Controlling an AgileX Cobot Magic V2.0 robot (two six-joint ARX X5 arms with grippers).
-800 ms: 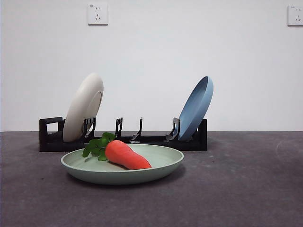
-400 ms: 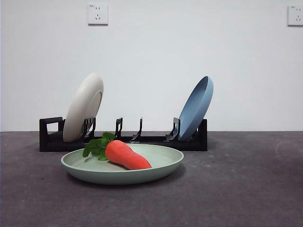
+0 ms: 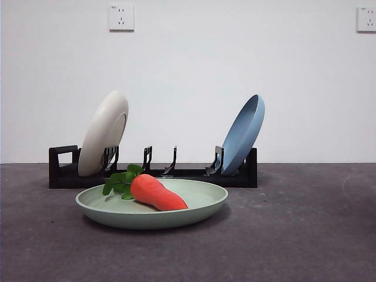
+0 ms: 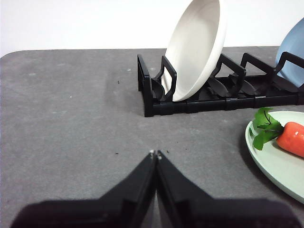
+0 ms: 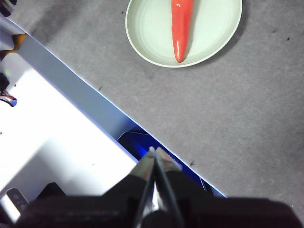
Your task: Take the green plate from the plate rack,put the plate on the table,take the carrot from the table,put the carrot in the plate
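Carrot [image 3: 157, 193] is lying in the green plate [image 3: 202, 205] on the bench [image 3: 305, 235] in front of the plate rack [image 3: 61, 170], both grippers' fingers [image 4: 142, 175] pressed together and empty, so only a stray bump could roll it out.

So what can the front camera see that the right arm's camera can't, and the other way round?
Only the front view shows the plate rack, with a cream-white plate and a light blue plate leaning in it, the carrot's green leaves, and two wall sockets.

Only the right wrist view shows the right gripper, jaws shut, held high above the table's edge.

Both show the carrot lying in the green plate on the table.
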